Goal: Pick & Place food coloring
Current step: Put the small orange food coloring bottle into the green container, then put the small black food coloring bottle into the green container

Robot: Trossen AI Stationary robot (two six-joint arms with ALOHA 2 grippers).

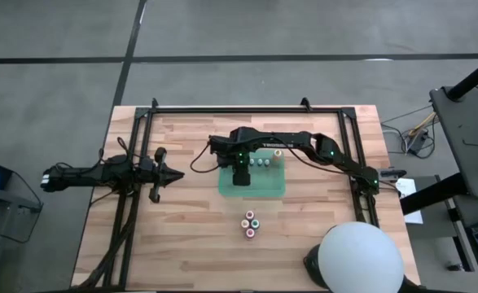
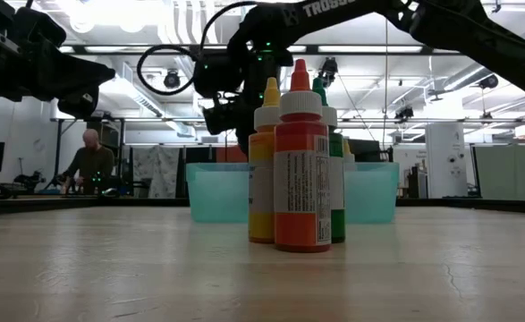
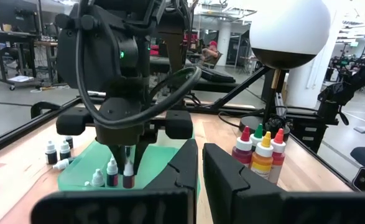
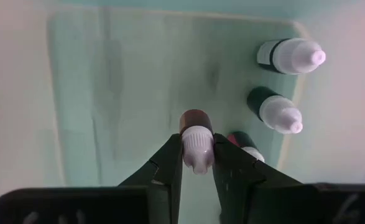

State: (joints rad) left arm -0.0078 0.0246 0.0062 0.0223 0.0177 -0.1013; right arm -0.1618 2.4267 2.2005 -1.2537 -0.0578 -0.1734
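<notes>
The right gripper (image 4: 198, 163) is pinching a tiny dark, white-capped dropper bottle (image 4: 196, 142) between its jaws above the flat green tray (image 4: 126, 93), while the left gripper (image 1: 159, 174) is waiting shut beside that tray.

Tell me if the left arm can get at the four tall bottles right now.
Probably yes. The left gripper waits shut at the table's left, holding nothing, and bare wood lies between it and the tall bottles. The right gripper is busy over the tray.

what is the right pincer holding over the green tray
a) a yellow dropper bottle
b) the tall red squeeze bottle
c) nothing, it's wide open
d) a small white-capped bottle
d: in the right wrist view the right pincer is closed on the white cap of a small dark bottle above the green tray, with other small bottles standing nearby.
</notes>
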